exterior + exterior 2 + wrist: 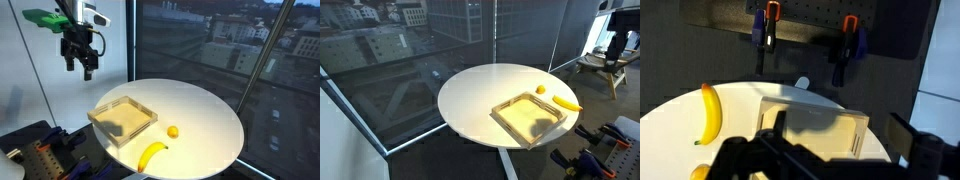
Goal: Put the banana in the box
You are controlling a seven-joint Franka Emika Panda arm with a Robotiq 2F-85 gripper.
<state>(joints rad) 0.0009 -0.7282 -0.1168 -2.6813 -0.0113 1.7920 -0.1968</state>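
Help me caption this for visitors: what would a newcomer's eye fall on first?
The round white table against dark city windows, bearing a shallow tan box. Beside the box lie a yellow banana and a small round orange fruit, both outside it. The hand hangs high off to the table's side, open and empty.

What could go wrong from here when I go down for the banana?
The banana lies near the table edge; a nudge from the open hand could roll it off. The small round fruit sits close by and might get knocked or grabbed instead. The hand hangs high, off to one side, so a long descent may drift off target.
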